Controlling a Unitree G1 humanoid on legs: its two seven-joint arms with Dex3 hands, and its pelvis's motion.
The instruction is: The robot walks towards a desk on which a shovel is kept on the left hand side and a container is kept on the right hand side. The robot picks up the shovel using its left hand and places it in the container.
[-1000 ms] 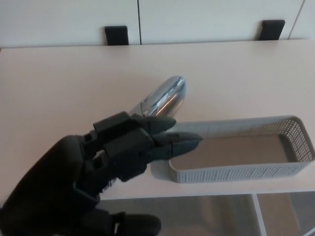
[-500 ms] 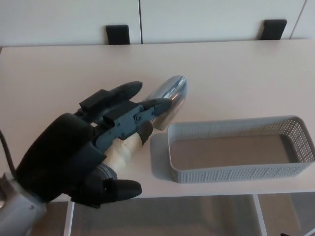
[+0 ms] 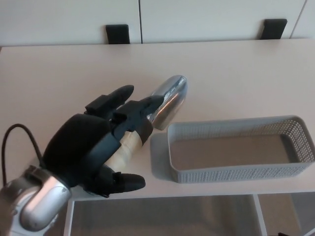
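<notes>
The left hand [image 3: 98, 147] has moved forward and to the left and dropped lower over the last second. A second ago its fingers reached over the near-left corner of the container [image 3: 236, 169]; now they lie to the left of it, over the shovel [image 3: 165, 101]. The shovel lies on the tabletop [image 3: 236, 78] just left of the container, its metal scoop pointing away and its pale wooden handle running back under the hand.

Two fingers [image 3: 140, 105] stretch out along the top of the shovel, with the thumb spread apart below near the table edge. The hand looks spread rather than clasped around the handle, though the palm hides the contact, so a light hold cannot be ruled out. The scoop has not visibly moved across the three pictures.

In my judgement the shovel is not yet picked up and the hand is settling for a grasp on the handle. The container is empty. The right hand is not in view.
</notes>
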